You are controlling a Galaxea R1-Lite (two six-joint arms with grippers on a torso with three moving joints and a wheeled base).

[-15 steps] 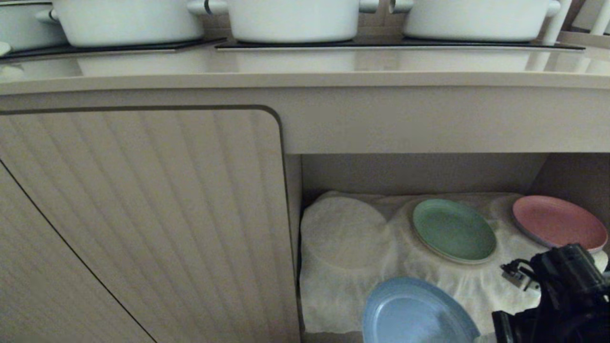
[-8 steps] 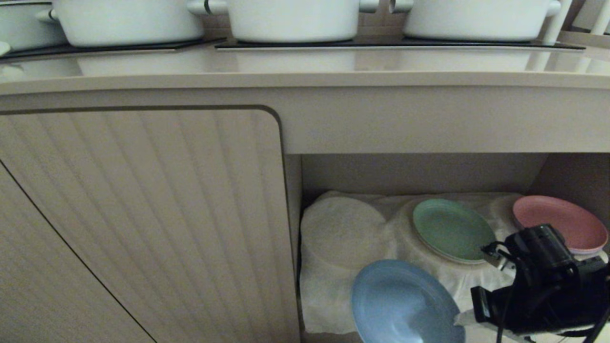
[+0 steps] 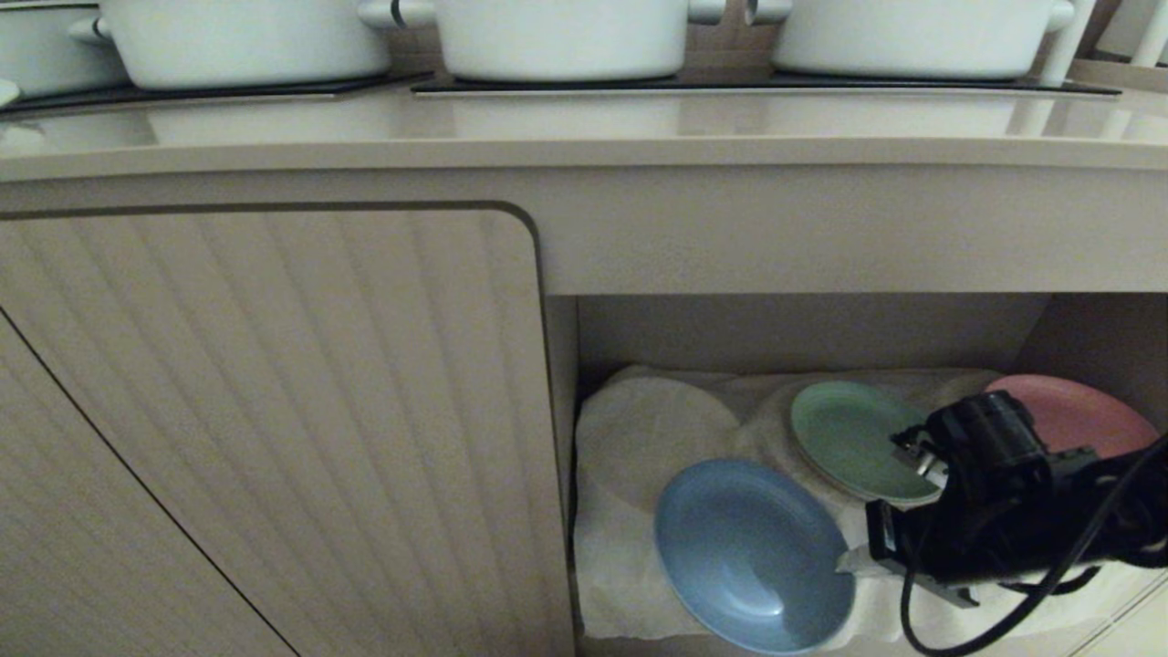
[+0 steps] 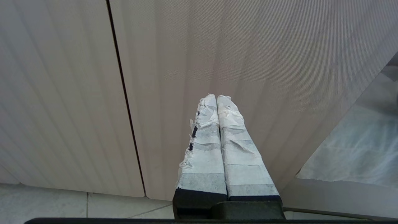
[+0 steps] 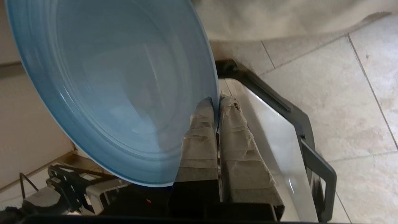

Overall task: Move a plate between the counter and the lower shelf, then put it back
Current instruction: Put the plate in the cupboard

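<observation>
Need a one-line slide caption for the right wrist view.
Right claw shut on the rim of the tilted blue plate, tiled floor behind.

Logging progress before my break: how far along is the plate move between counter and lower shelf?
Nothing looks finished. In hand: the right gripper is shut on the plate, holding its rim with the plate tilted in front of the lower shelf. The counter shows no plate. Which leg this is, I cannot tell. The left gripper is shut by the cabinet door.
</observation>
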